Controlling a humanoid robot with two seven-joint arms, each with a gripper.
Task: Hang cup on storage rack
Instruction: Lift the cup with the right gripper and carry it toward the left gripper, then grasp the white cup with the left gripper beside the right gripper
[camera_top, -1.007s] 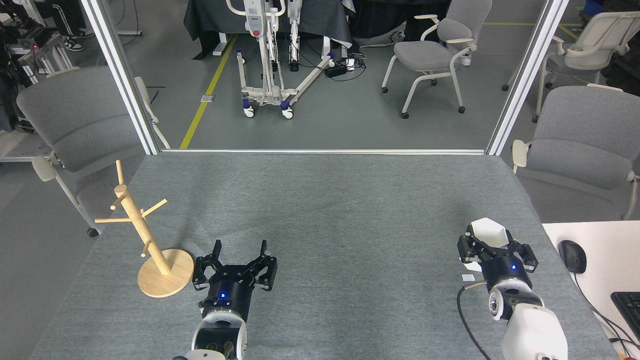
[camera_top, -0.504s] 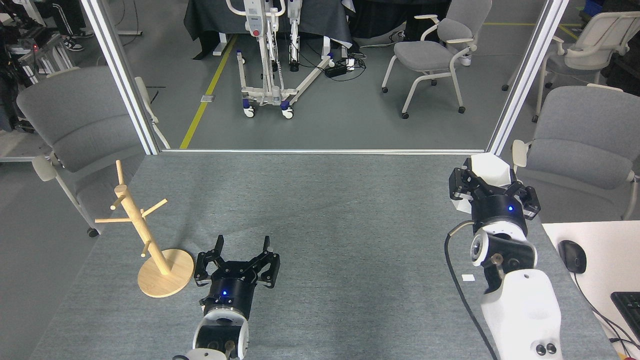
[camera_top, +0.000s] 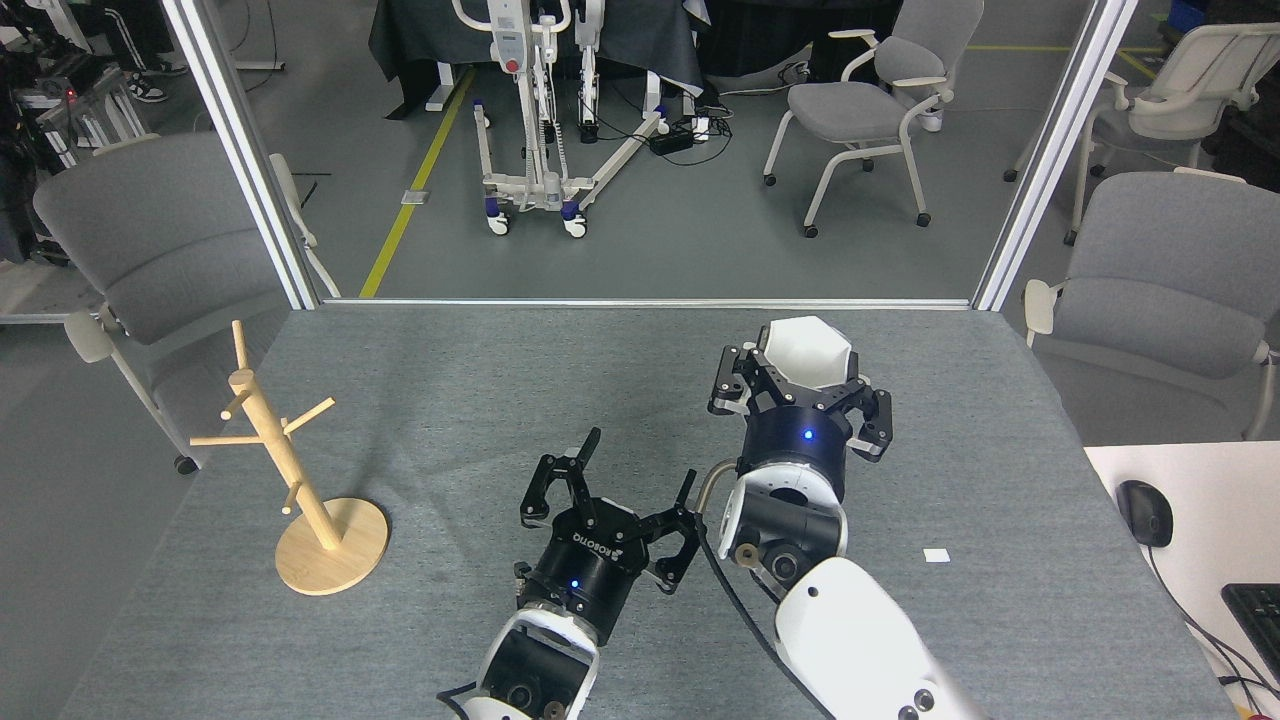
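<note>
The white faceted cup (camera_top: 808, 353) is held above the middle of the table, its hexagonal mouth facing the camera, with my right gripper (camera_top: 800, 385) shut on it. My left gripper (camera_top: 640, 465) stands open and empty just left of and below the right one, fingers spread. The wooden storage rack (camera_top: 290, 470) stands on its round base at the table's left edge, well left of both grippers, with nothing on its pegs. The cup's handle is hidden.
A small white tag (camera_top: 936, 555) lies on the grey table mat (camera_top: 500, 380) to the right. A white desk with a mouse (camera_top: 1144, 512) and keyboard (camera_top: 1256, 615) adjoins at the right. Grey chairs (camera_top: 1160, 270) stand around the table.
My right gripper has lifted the cup off the right side of the table and carried it left toward the middle. My left gripper has moved right and turned toward it.
</note>
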